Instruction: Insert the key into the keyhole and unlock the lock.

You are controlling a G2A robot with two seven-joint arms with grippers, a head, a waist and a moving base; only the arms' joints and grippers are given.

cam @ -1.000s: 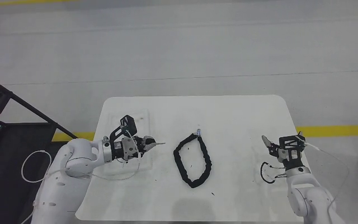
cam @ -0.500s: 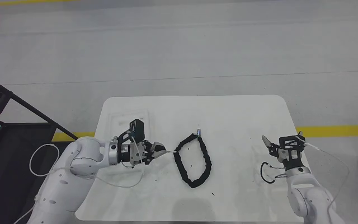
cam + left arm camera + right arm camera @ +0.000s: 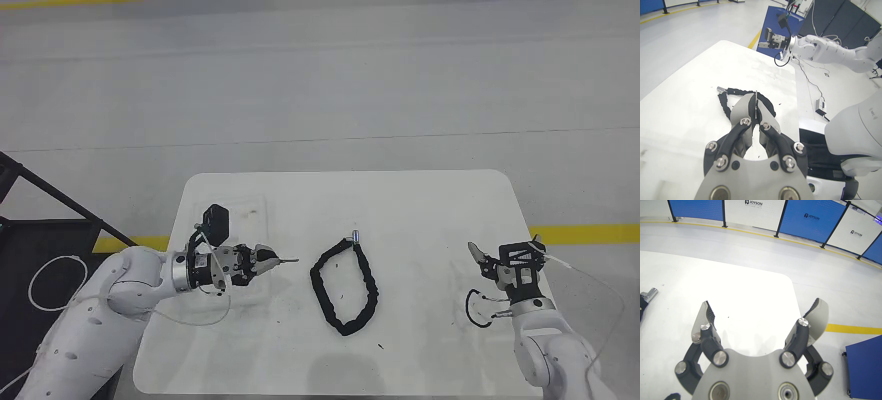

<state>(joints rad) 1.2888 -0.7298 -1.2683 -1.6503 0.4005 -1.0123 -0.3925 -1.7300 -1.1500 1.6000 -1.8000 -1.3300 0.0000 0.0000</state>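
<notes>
A black fabric-covered chain lock lies in a loop at the middle of the white table. Its metal lock cylinder is at the far end of the loop. My left gripper hovers left of the loop, shut on a thin metal key whose blade points toward the chain. The key tip is high above the table. My right gripper is at the table's right edge, open with nothing between its fingers. The cylinder lies well off to its side.
A black cable loops under the right arm at the table's right edge. Faint raised outlines mark the table's far left corner. A blue box stands on the floor to the right of the table.
The left gripper with the key moved right toward the chain half a second ago, then drew back left a little. The right arm and the chain have not moved.
</notes>
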